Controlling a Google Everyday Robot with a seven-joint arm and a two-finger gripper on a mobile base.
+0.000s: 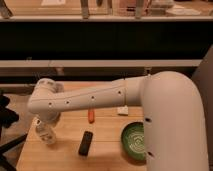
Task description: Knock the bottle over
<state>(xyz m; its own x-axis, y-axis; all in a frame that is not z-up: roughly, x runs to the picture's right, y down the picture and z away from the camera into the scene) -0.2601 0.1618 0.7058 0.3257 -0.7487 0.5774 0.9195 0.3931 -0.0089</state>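
The big white arm [95, 100] reaches from the right across the wooden table [107, 150], its rounded wrist out over the left end. The gripper [51, 120] hangs just under that wrist, low over the table's left side, mostly tucked in the shadow of the arm, with its fingers clenched tight together. Right below it, and a touch nearer to me, there's the bottle [44, 134], small and clear, by the table's left front edge. The gripper is just beside its top, and from here I can't say whether they're touching. I can't say either whether the bottle is standing straight or leaning, as it's a pale blur against the wood. Further along the table a small orange stick [91, 116] pokes out from under the arm, near the middle. In front of it a black oblong block [85, 143] lies at a slight angle, well apart from the bottle. To the right sits a round green dish [135, 141], partly hidden by the robot's bulky white body, and a little white piece [122, 110] lies tucked under the arm. Off the left edge, a dark chair [7, 120].
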